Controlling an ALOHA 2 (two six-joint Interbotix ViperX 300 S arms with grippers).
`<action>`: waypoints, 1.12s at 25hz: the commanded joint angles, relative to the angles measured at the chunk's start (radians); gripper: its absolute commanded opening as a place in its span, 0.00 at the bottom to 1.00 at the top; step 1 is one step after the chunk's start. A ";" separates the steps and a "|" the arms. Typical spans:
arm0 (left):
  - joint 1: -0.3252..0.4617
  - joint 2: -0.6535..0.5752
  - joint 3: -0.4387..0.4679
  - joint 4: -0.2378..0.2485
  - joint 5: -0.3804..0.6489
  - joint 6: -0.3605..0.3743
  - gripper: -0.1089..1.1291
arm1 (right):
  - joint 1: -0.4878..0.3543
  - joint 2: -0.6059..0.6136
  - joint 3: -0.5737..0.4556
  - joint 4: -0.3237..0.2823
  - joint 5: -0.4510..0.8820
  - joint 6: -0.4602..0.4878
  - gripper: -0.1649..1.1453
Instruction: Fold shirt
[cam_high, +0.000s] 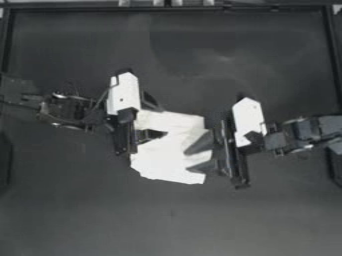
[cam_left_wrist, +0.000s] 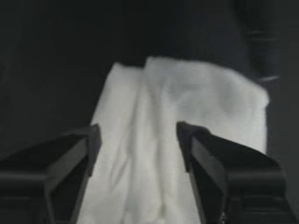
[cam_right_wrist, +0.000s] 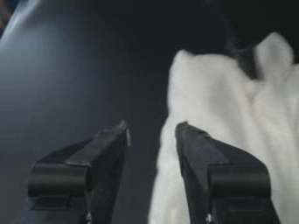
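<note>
Top view is showing the bunched white T-shirt (cam_high: 170, 150) lying between the left gripper (cam_high: 141, 136), its wide jaws straddling fabric, and the right gripper (cam_high: 217, 152), jaws narrowly parted at its edge.

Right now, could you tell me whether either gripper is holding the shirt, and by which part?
Neither holds it. The left gripper is open astride the bunched white T-shirt at its left edge; the right gripper, open, sits at its right edge.

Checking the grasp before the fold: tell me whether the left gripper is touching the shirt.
Cannot tell. In the left wrist view the left gripper has open jaws straddling the shirt, but contact isn't plainly visible.
</note>
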 joint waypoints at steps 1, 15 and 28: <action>0.031 -0.020 0.014 0.002 -0.101 0.002 0.80 | -0.021 0.032 -0.012 0.008 -0.071 -0.066 0.71; 0.086 0.083 0.069 -0.040 -0.327 0.072 0.63 | 0.020 0.187 -0.005 0.179 -0.293 -0.252 0.71; 0.060 0.175 0.150 -0.293 -0.560 0.341 0.72 | 0.021 0.365 0.020 0.296 -0.575 -0.350 0.70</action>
